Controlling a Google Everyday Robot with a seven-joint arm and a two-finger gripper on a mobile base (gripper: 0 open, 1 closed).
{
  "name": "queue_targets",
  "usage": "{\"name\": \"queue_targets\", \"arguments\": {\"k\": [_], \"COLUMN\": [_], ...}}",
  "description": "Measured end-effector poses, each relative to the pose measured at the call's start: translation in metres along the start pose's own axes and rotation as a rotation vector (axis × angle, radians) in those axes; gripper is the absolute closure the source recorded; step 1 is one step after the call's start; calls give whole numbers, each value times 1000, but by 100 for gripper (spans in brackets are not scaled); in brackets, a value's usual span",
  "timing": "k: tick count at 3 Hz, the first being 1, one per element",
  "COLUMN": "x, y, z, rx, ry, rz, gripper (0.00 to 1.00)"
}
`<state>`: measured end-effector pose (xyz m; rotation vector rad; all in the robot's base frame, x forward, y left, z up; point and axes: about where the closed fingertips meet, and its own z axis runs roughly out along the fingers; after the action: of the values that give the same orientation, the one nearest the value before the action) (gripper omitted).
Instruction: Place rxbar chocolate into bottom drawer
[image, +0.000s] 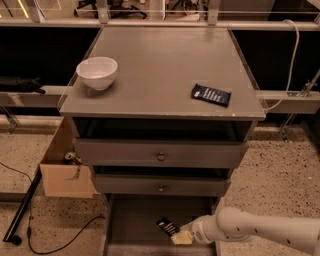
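The rxbar chocolate (167, 226), a small black-wrapped bar with white lettering, is inside the open bottom drawer (130, 220), tilted with one end toward the right. My gripper (182, 237) reaches in from the right on a white arm, low over the drawer's front right part. Its beige fingers hold the bar's near end. Whether the bar rests on the drawer floor or hangs just above it is unclear.
On the cabinet top lie a dark blue wrapped bar (211, 94) and a white bowl (97, 72). Two upper drawers with round knobs (160, 156) are slightly ajar. A cardboard box (65, 172) and a black cable (55, 235) sit on the floor to the left.
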<state>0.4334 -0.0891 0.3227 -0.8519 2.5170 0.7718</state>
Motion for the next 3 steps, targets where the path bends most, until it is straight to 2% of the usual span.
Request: {"name": "queue_targets", "arguments": {"k": [1,3], "x": [-2,-1], "y": [-3,-24], "z": [9,38], "rx": [-3,-13], "ry": [15,63], "rz": [3,42], "gripper": [100,100]}}
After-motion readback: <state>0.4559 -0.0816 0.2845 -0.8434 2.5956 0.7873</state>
